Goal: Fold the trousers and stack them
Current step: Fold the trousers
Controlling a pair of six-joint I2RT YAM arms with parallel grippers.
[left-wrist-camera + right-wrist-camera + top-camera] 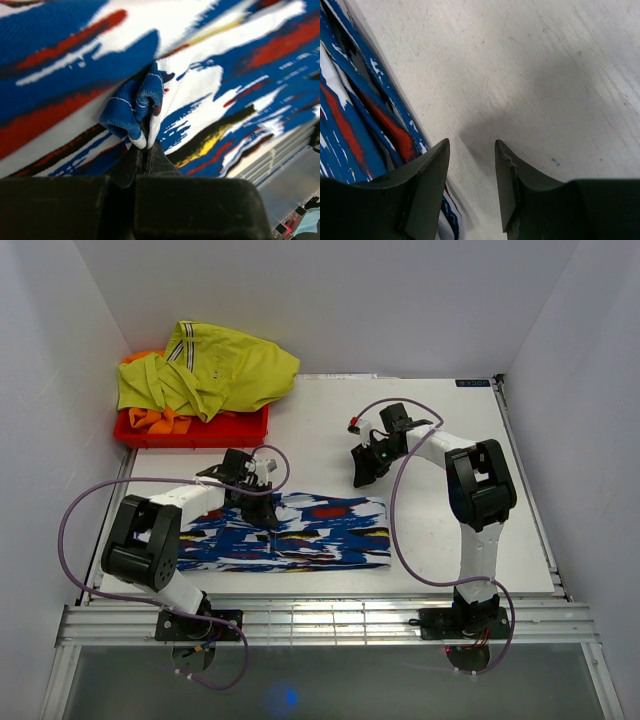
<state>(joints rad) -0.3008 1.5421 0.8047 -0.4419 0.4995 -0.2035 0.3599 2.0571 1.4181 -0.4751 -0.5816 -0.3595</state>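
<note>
Status: the trousers [290, 532] lie flat on the surface [440, 440] at lower centre of the top view. They appear already folded lengthwise into a long band. I judge the crosswise folds and the stacking outstanding. My left fingers [161, 164] are clenched on a pinch of fabric near the band's middle. My right fingers [427, 180] stand apart and empty, with the trousers' edge just beside the left one.

Blue, white, red blotched trousers [300, 530], yellow-green garment [220, 370], red tray [230, 427]

Finely ribbed matt cloth trousers [60, 60]; scuffed, matt white table [545, 75]
</note>
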